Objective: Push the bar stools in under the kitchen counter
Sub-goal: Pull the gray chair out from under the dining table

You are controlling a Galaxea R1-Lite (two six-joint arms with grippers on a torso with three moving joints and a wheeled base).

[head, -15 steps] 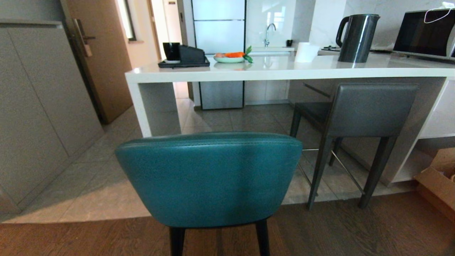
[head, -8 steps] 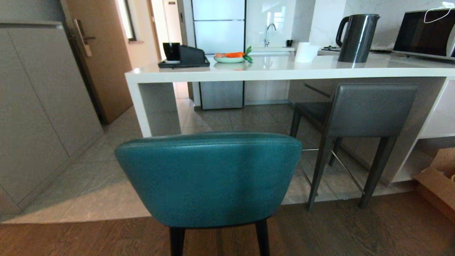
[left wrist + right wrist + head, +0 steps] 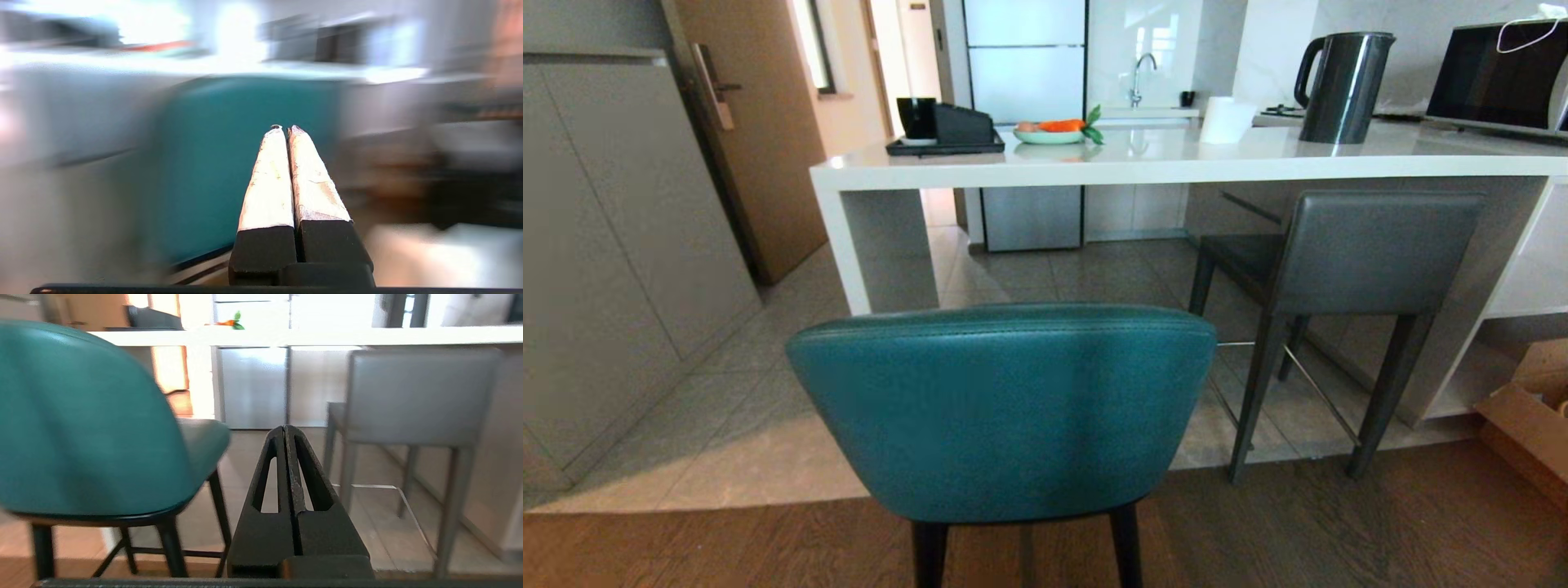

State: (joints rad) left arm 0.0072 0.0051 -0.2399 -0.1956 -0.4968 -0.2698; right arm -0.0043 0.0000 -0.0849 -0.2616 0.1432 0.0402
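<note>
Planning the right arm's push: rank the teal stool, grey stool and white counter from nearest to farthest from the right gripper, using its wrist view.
1. Rounded teal leather stool, beside the right gripper.
2. Dark grey rectangular-backed stool, ahead on the other side.
3. Glossy white stone counter, beyond both.

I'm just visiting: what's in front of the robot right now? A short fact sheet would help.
Teal stool: nearest, back toward robot, standing clear of the counter
Grey stool: partly under the counter, on the right
Counter: white top, holding kettle, tray, plate
Left hand: shut, pointing at teal stool's back
Right hand: shut, aimed between the stools
</note>
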